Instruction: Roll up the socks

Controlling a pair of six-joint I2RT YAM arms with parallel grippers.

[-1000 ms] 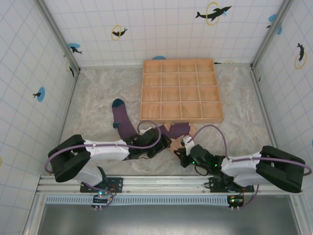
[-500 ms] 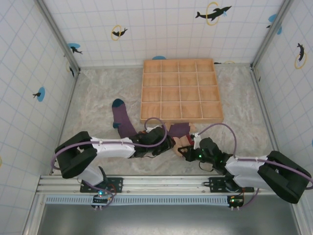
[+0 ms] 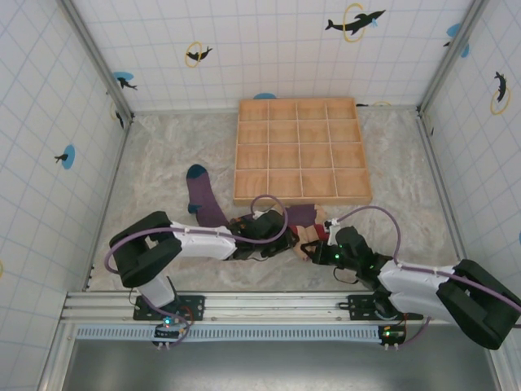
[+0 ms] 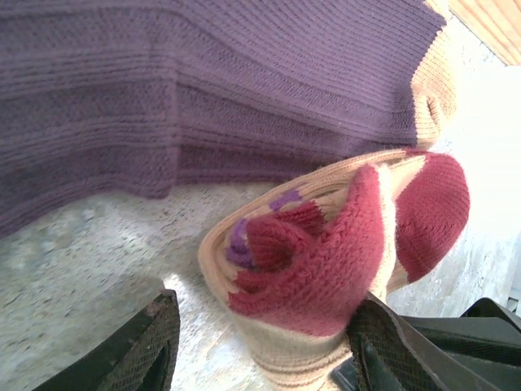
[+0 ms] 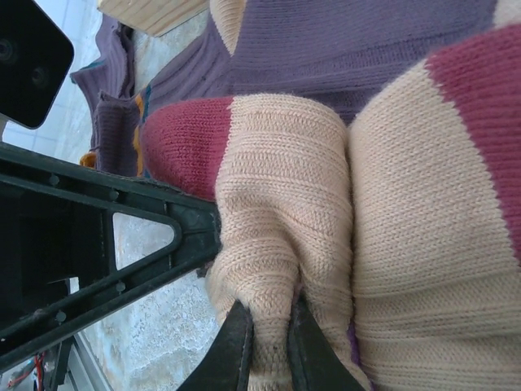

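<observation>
Roughly a third done, I judge: the tan sock (image 4: 326,269) is rolled, pinched by my right end effector (image 5: 267,334) and lying inside the spread left end effector (image 4: 264,326), while the purple sock (image 4: 203,90) just beyond it and the teal-toed sock (image 3: 199,191) near it lie unrolled.

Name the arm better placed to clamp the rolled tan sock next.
Left, probably. The left gripper stands open astride the rolled tan sock, so closing would clamp it. The right gripper is pinched shut on a fold of that sock.
</observation>
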